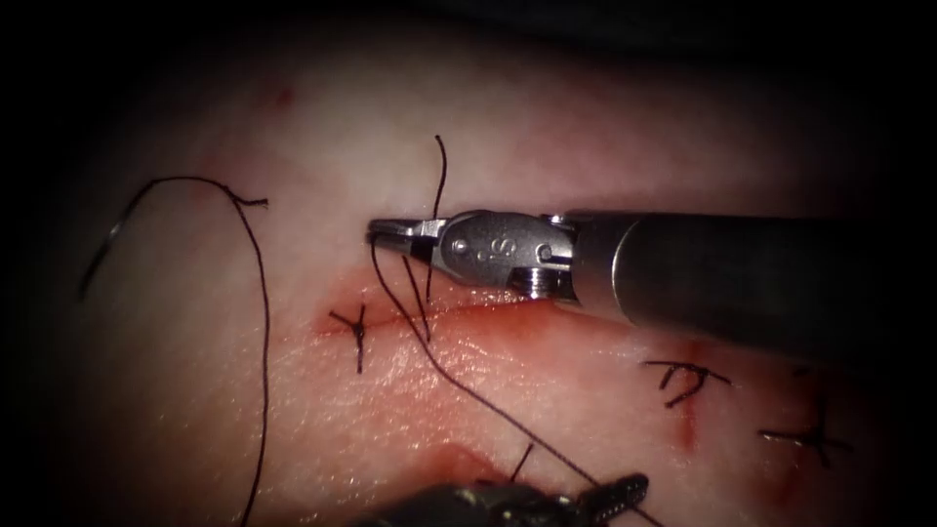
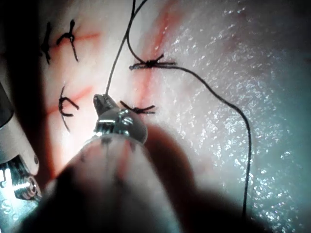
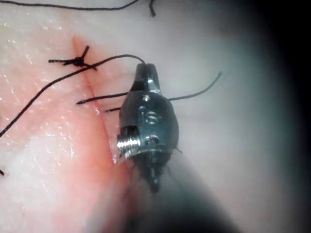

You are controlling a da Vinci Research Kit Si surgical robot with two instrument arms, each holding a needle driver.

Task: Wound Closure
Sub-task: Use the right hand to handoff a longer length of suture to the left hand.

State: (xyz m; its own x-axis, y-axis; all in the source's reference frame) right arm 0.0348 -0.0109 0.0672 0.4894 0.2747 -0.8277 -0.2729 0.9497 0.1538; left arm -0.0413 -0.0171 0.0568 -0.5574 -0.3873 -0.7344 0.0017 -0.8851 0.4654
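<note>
The red, slit-like cut (image 1: 429, 314) runs across the pale pork tissue (image 1: 586, 127). The right arm's steel needle driver (image 1: 392, 234) lies just above it, jaws closed on the dark braided thread (image 1: 459, 376); that strand slants down across the cut to the left arm's dark tool (image 1: 625, 488), which seems clamped on it. With the thread held at two points, this looks like knot tying; tightening would need opposed pulls. A tied stitch (image 1: 357, 327) sits beside the cut. I cannot make out the needle.
</note>
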